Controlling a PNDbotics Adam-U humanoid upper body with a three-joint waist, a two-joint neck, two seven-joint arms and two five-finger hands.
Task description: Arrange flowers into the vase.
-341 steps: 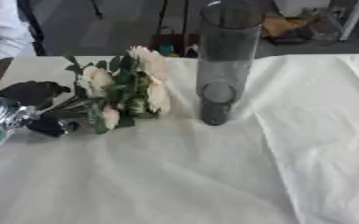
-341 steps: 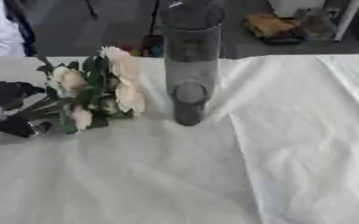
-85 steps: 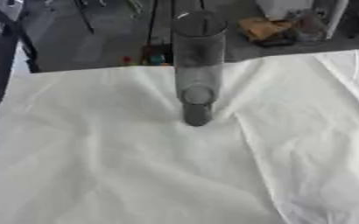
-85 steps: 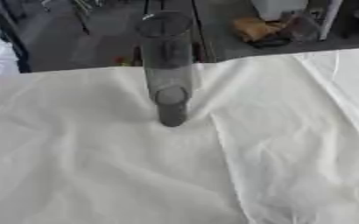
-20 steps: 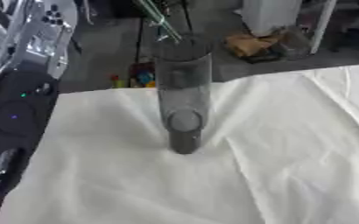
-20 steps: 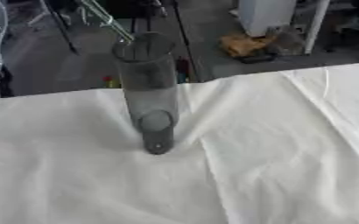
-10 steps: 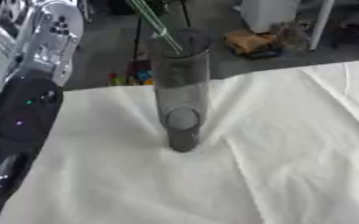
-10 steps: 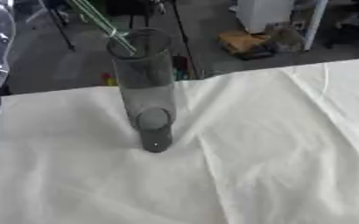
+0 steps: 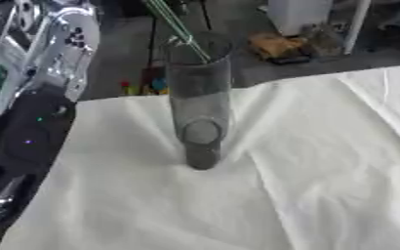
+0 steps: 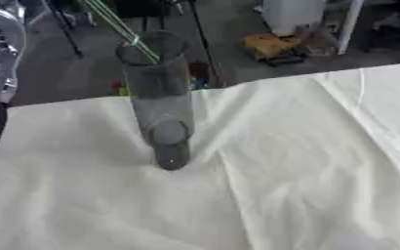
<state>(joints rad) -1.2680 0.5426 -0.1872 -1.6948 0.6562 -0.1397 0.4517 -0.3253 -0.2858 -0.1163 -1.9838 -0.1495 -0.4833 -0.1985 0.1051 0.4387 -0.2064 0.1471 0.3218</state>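
Hands: neither hand can be made out in either view — whether the fingers are released, clenched or grasping the stems cannot be told.
Left arm point(image 9: 41, 93): silver-and-black arm fills the left edge of the left eye view, rising out of the top of the picture; its hand is beyond the edge.
Stems point(image 9: 179, 33): thin green stems slant down from the upper left and cross the vase rim; their lower ends sit just inside the mouth, high in the tube. The flower heads are out of view above the top edge.
Vase point(image 9: 200, 97): tall, dark, see-through cylinder, upright on the white cloth point(image 9: 323, 171), left of centre and toward the far edge of the bench. Below the stem tips the tube looks empty.
Bench: covered by the creased white cloth; no loose flowers lie on the part in view.
Progress: judged mid-insertion — stems are at the mouth but not seated on the bottom.
Remaining: lower the stems fully, let go, and withdraw the arm without knocking the vase.
Risk: a tall, narrow vase may tip if the slanted stems push on its rim.
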